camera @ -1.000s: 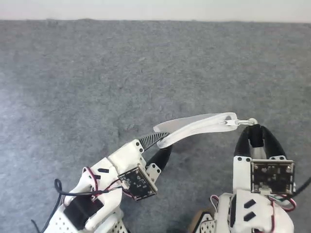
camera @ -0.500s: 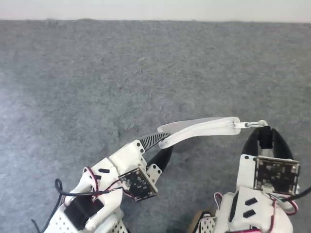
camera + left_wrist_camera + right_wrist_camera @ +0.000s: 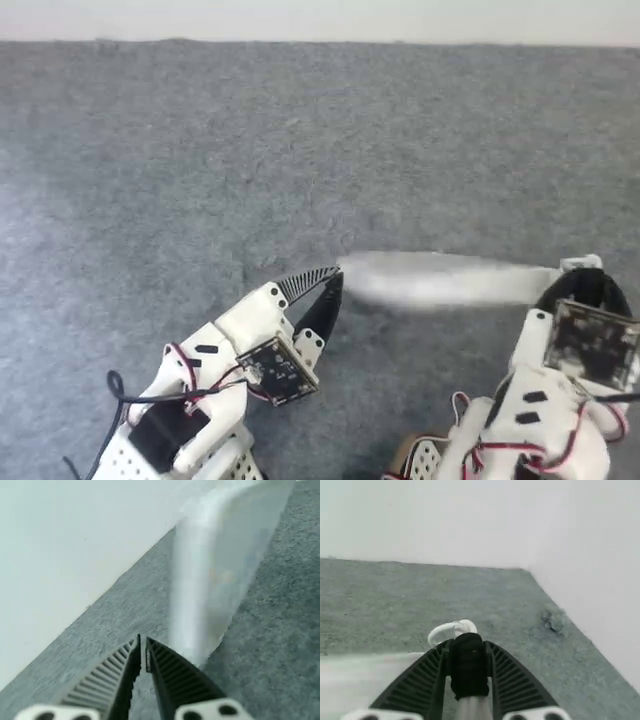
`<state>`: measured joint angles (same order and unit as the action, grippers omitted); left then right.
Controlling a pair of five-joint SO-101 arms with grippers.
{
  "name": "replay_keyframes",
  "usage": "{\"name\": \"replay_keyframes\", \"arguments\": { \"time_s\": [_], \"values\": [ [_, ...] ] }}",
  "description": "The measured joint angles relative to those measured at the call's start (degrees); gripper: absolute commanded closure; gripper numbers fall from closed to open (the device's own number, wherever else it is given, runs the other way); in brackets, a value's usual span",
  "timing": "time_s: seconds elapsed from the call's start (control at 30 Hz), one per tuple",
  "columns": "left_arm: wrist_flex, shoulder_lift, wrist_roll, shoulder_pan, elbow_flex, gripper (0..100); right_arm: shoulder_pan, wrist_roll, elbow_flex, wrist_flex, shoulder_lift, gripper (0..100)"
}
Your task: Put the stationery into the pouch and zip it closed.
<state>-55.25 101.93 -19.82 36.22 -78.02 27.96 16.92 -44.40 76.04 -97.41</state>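
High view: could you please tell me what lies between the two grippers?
The pouch spans that stretch, from beside the left gripper to the right gripper, which grips its zip pull; the high view shows this.

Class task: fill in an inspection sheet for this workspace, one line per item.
Surface: grey felt-like mat.
Job's things: translucent pouch, blurred, lying between the two tools.
Clutter: nothing seen.
Tools: left tool shut, beside the pouch's end; right tool shut on the zip pull.
Cables: red, white and black wires on the arms.
Surroundings: pale wall behind the mat.
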Motion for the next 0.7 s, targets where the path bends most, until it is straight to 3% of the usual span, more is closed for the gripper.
{"name": "replay_keyframes", "arguments": {
  "time_s": [0.37, 0.7],
  "values": [
    [0.0, 0.2, 0.0, 0.2, 0.0, 99, 0.1, 0.2, -0.3, -0.2, 0.0, 99.1],
    [0.0, 0.2, 0.0, 0.1, 0.0, 99, -6.1, 0.2, -0.3, -0.2, 0.0, 98.6]
  ]
}}
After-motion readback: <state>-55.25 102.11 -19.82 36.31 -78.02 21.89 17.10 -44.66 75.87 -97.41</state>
